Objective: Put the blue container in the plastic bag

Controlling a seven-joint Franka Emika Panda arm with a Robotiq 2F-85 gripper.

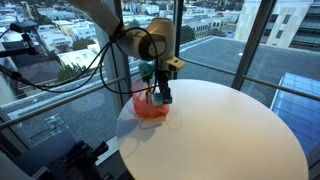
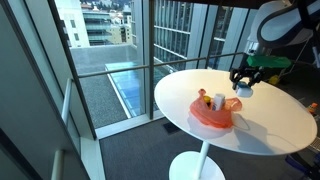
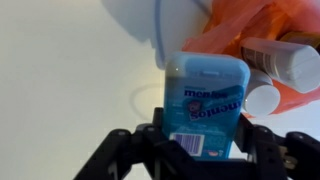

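Note:
My gripper (image 3: 205, 140) is shut on the blue container (image 3: 208, 105), a flat blue Mentos box with a barcode, held between both fingers. The orange plastic bag (image 3: 250, 35) lies just beyond it at the upper right of the wrist view, with white bottles (image 3: 285, 62) showing in its mouth. In both exterior views the gripper (image 1: 160, 93) (image 2: 242, 86) hangs a little above the round white table, beside the bag (image 1: 150, 108) (image 2: 212, 112). The container itself is hard to make out in the exterior views.
The round white table (image 1: 230, 135) (image 2: 270, 125) stands on a single pedestal next to floor-to-ceiling windows. The bag sits near the table's edge. Black cables hang from the arm (image 1: 120, 40) over the window side.

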